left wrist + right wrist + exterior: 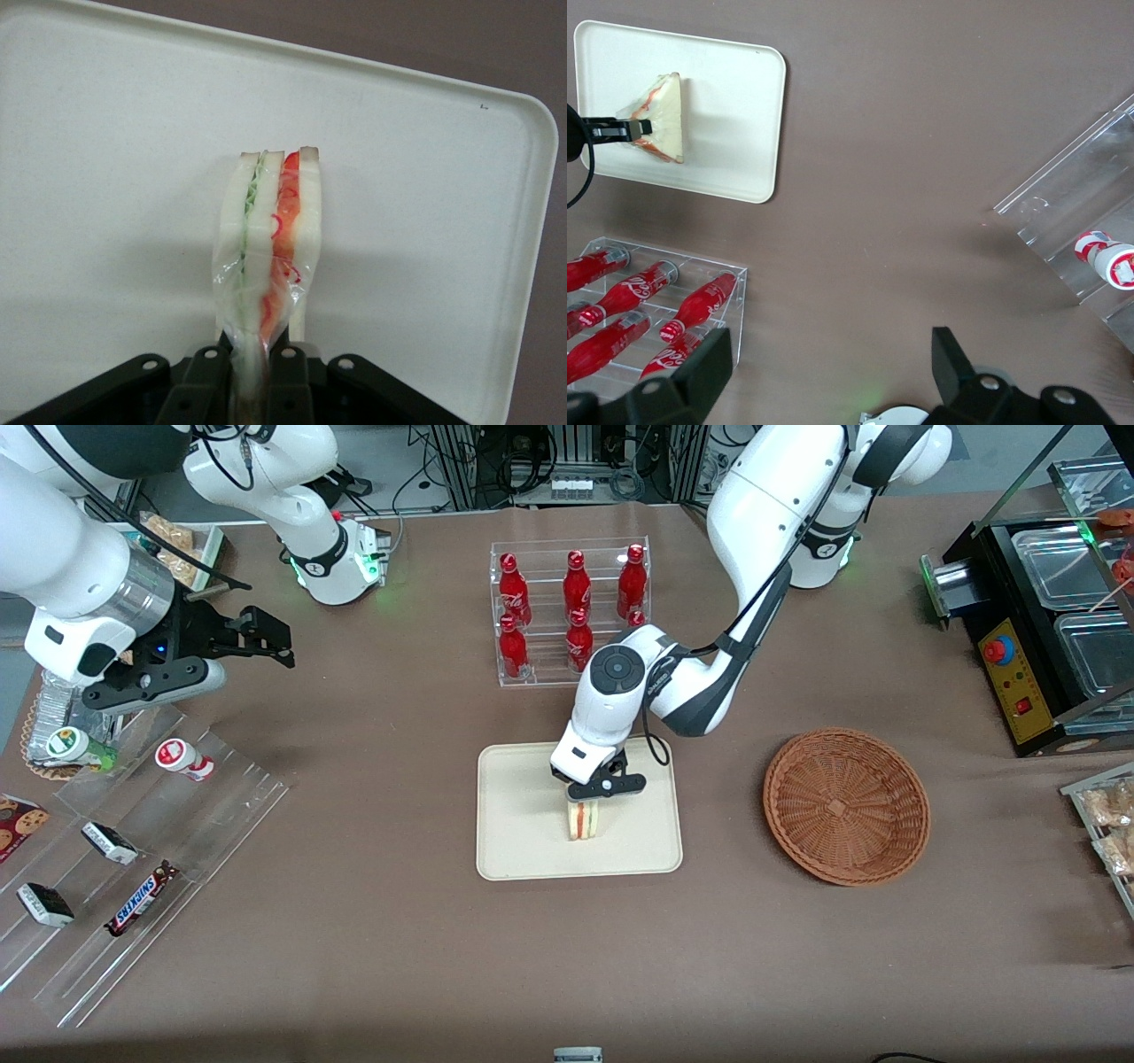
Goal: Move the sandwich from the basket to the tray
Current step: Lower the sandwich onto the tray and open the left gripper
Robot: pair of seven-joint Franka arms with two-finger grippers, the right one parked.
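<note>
Pincer (591, 801) over the tray (514, 850), clamped narrow on the sandwich (583, 820).
Its fingertips (285, 354) pinch the wedge's wrapped tip; the sandwich stands upright on the cream tray, basket (846, 805) well apart.

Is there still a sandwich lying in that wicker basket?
No, the basket holds nothing; the sandwich is over the tray, pinched by the end effector.

Lab mock snack shop: cola bottle rack (571, 611), candy display shelves (115, 877)
</note>
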